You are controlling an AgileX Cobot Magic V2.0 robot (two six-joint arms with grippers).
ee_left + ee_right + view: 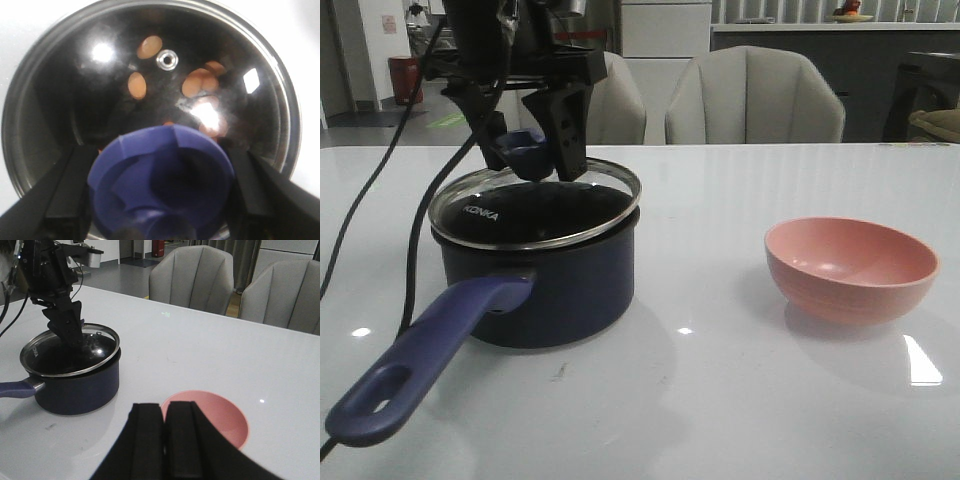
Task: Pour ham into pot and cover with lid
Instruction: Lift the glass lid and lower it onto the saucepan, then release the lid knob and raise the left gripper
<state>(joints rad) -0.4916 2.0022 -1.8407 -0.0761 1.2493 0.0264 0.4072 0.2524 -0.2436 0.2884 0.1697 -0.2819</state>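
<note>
Up close, the left gripper (535, 152) has its two black fingers (60, 200) on either side of the lid's blue knob (160, 182), the notched funnel sitting squarely between them. In the left wrist view both fingers press against the knob's flanks, so they look clenched on it. From the front the same fingers reach down from above and straddle the knob just over the glass.

The lid (535, 205) rests on the pot (540, 285), but not level: its far right edge is lifted a little above the rim, while the near left side, where the white "KONKA" lettering shows, sits lower. Through the glass, in the left wrist view, the ham (200, 82) lies on the pot's black bottom as a few orange-pink pieces scattered beyond the knob, near the lid's small metal rivet.

The pot stands on the white desk (720, 400) toward the left, its long blue-purple handle (420, 365) pointing at the near left corner, slot hole at the end.

Well apart on the right sits the pink bowl (850, 268), upright. The right gripper (164, 445) hangs above the desk near that bowl, its two dark fingers pressed together with nothing between them. Grey chairs (755, 95) stand behind the desk.
</note>
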